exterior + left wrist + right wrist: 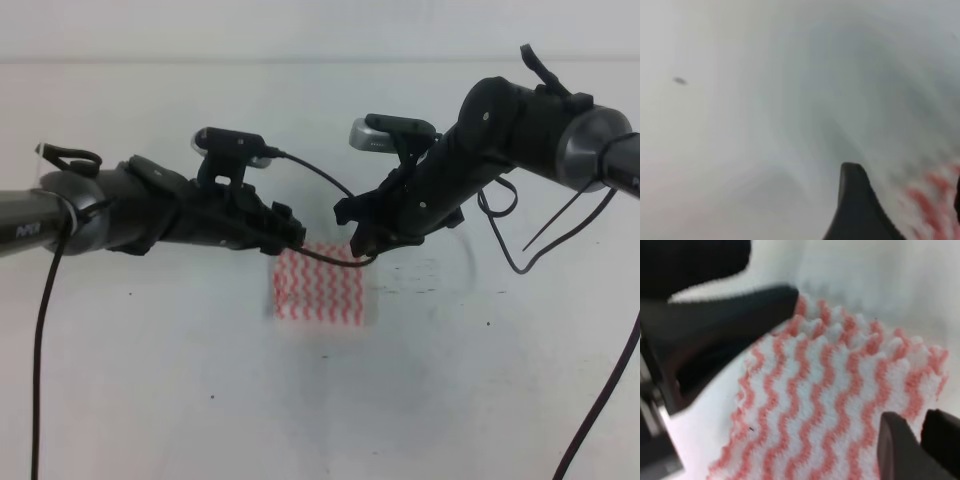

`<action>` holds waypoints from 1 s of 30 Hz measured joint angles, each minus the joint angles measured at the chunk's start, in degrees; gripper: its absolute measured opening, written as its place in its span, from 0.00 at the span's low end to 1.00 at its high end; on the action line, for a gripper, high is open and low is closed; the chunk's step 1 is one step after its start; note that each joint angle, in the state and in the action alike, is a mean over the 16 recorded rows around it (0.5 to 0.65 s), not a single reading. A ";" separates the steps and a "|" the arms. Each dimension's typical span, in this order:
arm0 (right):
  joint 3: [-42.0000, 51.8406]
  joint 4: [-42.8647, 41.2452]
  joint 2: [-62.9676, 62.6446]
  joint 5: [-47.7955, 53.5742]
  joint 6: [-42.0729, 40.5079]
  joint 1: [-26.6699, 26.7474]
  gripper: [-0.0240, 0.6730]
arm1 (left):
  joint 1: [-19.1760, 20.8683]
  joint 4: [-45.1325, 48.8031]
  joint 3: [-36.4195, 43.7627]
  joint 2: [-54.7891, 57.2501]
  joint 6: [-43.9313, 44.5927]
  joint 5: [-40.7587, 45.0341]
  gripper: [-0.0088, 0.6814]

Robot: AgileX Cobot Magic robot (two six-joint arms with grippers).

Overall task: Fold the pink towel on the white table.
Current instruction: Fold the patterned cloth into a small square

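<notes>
The pink towel (318, 283) lies flat mid-surface on the white surface (150, 380). Both arms meet over its far edge. The right end effector (840, 360) is spread open over the cloth; the left end effector (290, 232) is too blurred to tell.

Backdrop is a plain pale wall (300, 30) across the top of the high view, meeting the far edge of the white desk (150, 400) in a straight horizontal line. Desk surface is flat, matte white, with small dark specks scattered below that line and faint scuffs toward the right. Lighting is soft and even; only a diffuse grey shadow near the desk's middle.
</notes>
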 joint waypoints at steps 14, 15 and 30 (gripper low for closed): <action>0.00 -0.87 -0.04 -0.56 0.13 -0.76 0.09 | 0.10 -0.96 -2.25 -0.70 0.03 6.73 0.16; -0.01 -0.84 -0.04 -0.66 0.14 -0.78 0.08 | 0.09 -0.85 -2.29 -0.60 0.03 7.68 0.12; -0.09 -0.30 -0.09 -0.57 0.26 -0.79 0.01 | -0.01 -0.29 -2.29 2.61 0.07 7.68 0.01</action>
